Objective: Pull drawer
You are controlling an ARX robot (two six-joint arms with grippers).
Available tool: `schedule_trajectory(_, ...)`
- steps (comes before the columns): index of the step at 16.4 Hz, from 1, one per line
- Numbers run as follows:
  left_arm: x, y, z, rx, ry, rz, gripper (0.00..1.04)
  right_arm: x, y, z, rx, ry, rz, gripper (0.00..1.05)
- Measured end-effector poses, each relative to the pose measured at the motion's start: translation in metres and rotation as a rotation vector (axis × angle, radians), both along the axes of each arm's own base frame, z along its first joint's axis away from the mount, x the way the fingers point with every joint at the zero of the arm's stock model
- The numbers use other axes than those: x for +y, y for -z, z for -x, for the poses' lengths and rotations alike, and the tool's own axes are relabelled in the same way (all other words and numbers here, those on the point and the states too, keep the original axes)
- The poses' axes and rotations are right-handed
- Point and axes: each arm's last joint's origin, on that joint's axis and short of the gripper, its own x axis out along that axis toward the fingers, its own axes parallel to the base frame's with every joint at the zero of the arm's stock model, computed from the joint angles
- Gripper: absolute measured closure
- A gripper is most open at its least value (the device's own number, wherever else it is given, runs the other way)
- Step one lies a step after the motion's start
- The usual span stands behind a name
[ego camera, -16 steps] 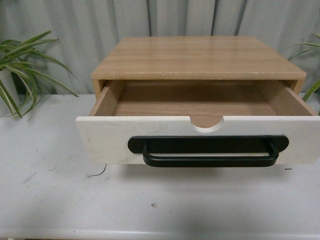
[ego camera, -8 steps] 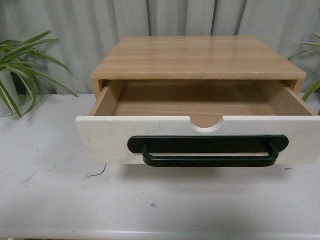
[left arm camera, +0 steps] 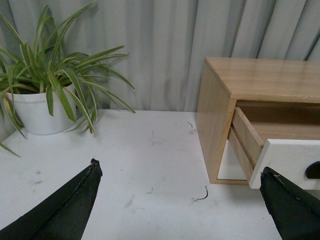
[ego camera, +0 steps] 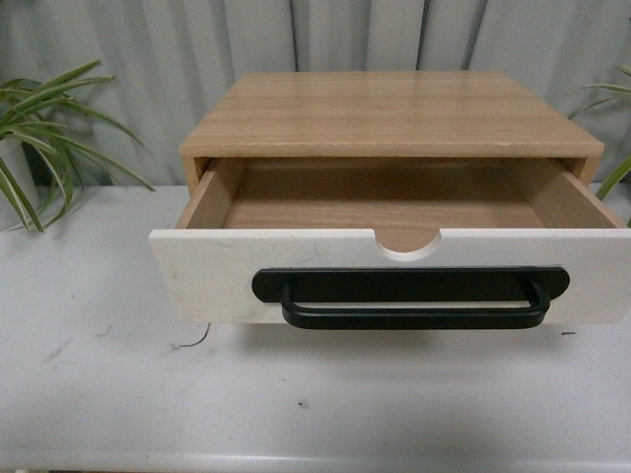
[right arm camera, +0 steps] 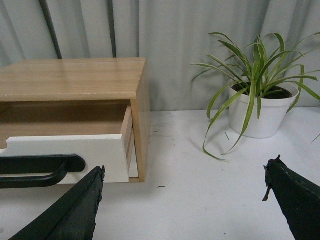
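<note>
Beside the left hand point(left arm camera: 180, 200), the drawer point(left arm camera: 290, 160) runs off the picture's edge, its handle point(left arm camera: 314, 170) mostly cut off.

The white-fronted drawer point(ego camera: 394, 271) with black bar handle stands pulled open, empty inside.

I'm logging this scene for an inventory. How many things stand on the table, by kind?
Wooden cabinet with a pulled-out white-fronted drawer: 1
Potted green spider plants in white pots: 2, one on the robot's left, one on its right
Total: 3
</note>
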Motion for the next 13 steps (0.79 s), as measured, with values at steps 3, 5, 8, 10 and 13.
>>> schedule_trajectory(3, 0.0, 0.0, 0.0, 0.0, 0.0, 0.0, 0.07, 0.0, 0.0, 0.0, 0.0, 0.0, 0.0, 0.06)
schedule_trajectory(5, 0.0, 0.0, 0.0, 0.0, 0.0, 0.0, 0.07, 0.0, 0.0, 0.0, 0.0, 0.0, 0.0, 0.06)
schedule_trajectory(8, 0.0, 0.0, 0.0, 0.0, 0.0, 0.0, 0.07, 0.0, 0.0, 0.0, 0.0, 0.0, 0.0, 0.06)
schedule_trajectory(10, 0.0, 0.0, 0.0, 0.0, 0.0, 0.0, 0.07, 0.0, 0.0, 0.0, 0.0, 0.0, 0.0, 0.06)
schedule_trajectory(13, 0.0, -0.0001, 0.0, 0.0, 0.0, 0.0, 0.07, 0.0, 0.0, 0.0, 0.0, 0.0, 0.0, 0.06)
